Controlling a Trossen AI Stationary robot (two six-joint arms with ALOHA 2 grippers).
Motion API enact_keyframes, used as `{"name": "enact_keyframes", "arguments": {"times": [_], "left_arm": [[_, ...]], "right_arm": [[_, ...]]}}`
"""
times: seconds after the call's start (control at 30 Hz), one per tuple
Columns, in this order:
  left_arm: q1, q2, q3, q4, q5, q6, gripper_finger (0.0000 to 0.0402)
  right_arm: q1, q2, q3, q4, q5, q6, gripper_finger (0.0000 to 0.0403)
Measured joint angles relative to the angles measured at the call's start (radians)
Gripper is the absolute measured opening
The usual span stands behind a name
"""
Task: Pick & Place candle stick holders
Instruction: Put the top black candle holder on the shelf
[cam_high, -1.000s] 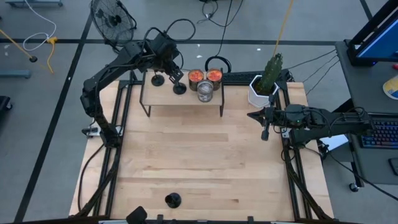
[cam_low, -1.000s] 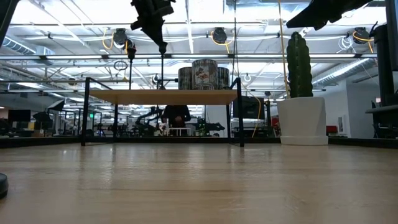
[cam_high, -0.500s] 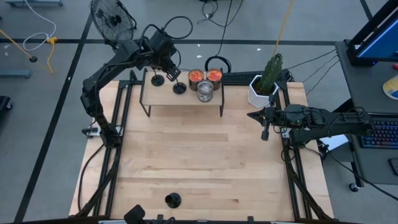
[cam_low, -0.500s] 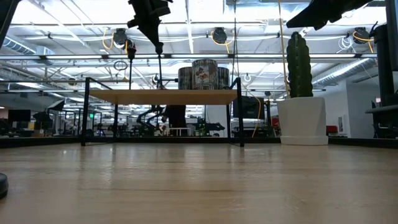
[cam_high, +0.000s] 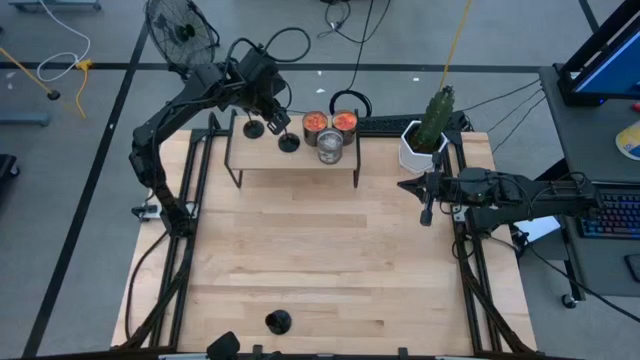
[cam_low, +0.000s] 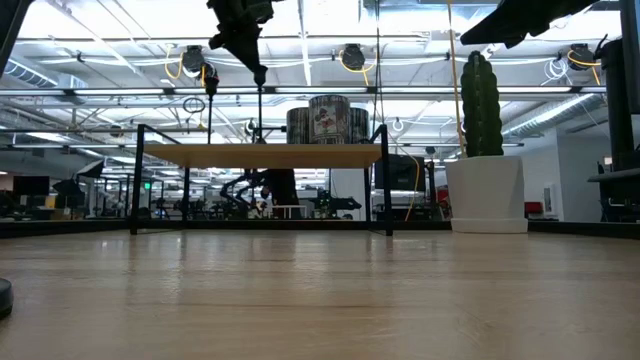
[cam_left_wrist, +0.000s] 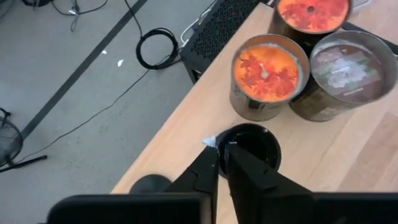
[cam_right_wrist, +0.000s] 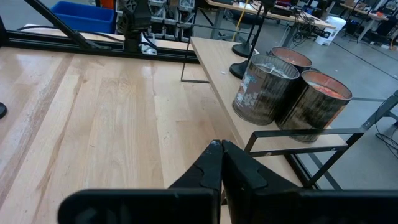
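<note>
Up on the small raised shelf at the back of the table, two candle holders stand side by side, and the left gripper hangs directly over the nearer one. From the left wrist view its fingers look almost closed, with only a narrow slit between them and the thin stem rising straight into that slit above the round black base; I can't tell whether they are pinching it or have just let go. The stem's long axis stands upright, so I'd expect any lift to go straight up. The other shelf holder sits just beside it. A third holder waits at the table's front edge, well apart. Off at the right side, the right gripper rests closed and empty.
</note>
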Motion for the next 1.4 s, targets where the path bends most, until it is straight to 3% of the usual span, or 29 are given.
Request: {"name": "enact_keyframes", "arguments": {"times": [0.33,0.5,0.77,1.0,1.4], "left_arm": [[0.017,0.000,0.000,-0.011,0.052,-0.024,0.0124],[0.031,0.010,0.000,-0.033,0.076,-0.045,0.0144],[0.038,0.048,0.005,-0.019,0.100,-0.052,0.0116],[0.043,0.050,0.004,-0.026,0.112,-0.046,0.0017],[0.058,0.031,0.000,0.006,0.083,-0.057,0.0014]], "right_arm": [[0.000,0.000,0.000,0.000,0.000,0.000,0.0000],[0.000,0.000,0.000,0.000,0.000,0.000,0.0000],[0.000,0.000,0.000,0.000,0.000,0.002,0.0000],[0.000,0.000,0.000,0.000,0.000,0.002,0.0000],[0.000,0.000,0.000,0.000,0.000,0.003,0.0000]]}}
